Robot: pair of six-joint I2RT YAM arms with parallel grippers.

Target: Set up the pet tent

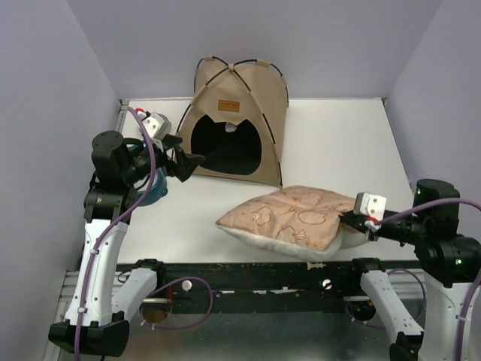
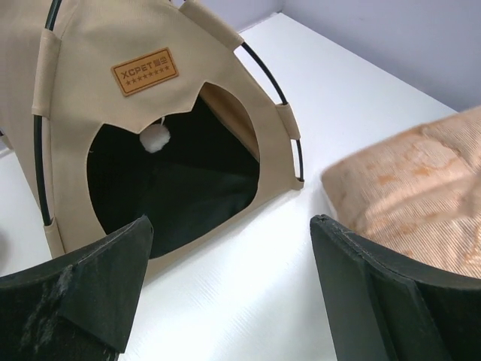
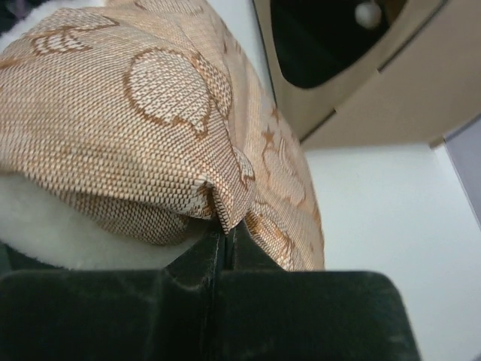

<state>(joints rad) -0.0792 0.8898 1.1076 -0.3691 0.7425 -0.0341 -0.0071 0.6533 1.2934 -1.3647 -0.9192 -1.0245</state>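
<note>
Pet tent (image 1: 239, 120) sits in neither set of jaws. My right jaws are pressed together on the near right edge of the cushion (image 1: 289, 218), with a fold of its patterned cloth pinched at the seam. On the right wrist camera the cushion bulges up from that pinch, and its white underside (image 3: 45, 218) shows at the left.

My left jaws stand wide apart with nothing between them. They hang above the counter (image 1: 338, 143), just off the tent's front left corner and pointing toward its doorway (image 1: 225, 147).

The cushion is held up off the counter by its pinched edge, ahead of my right arm, in front of the tent and to its right, close to it. On the left wrist camera I see a strip of bare counter between the two.

The tent stands upright at the far middle of the counter, up against the back wall (image 1: 323, 45), with its dark doorway facing my arms. Thin black poles (image 2: 263, 72) arch over its tan cloth. An orange-brown label (image 2: 145, 71) sits above the doorway, and a white pom-pom (image 2: 156, 138) hangs in the opening just below it.
</note>
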